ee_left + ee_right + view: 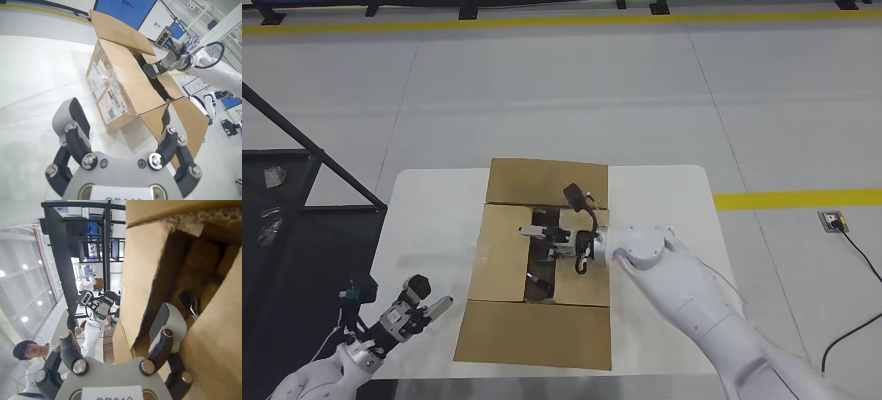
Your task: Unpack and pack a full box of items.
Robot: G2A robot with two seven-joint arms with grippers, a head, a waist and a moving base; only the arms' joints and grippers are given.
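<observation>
A robotics lab or test hall: a pale grey polished floor point(542, 100) marked with yellow tape lines point(797, 198), large blue display screens point(121, 13), black metal frame racks point(58, 247), round ceiling lights point(24, 266), and other white robots point(210, 111) standing in the background beyond the white-covered surface point(432, 250).

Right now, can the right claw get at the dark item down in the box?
No, not as it is placed now. The right claw sits open at the gap in the box, one finger inside, the dark item deeper ahead. A flap stands between its fingers and narrows the way.
</observation>
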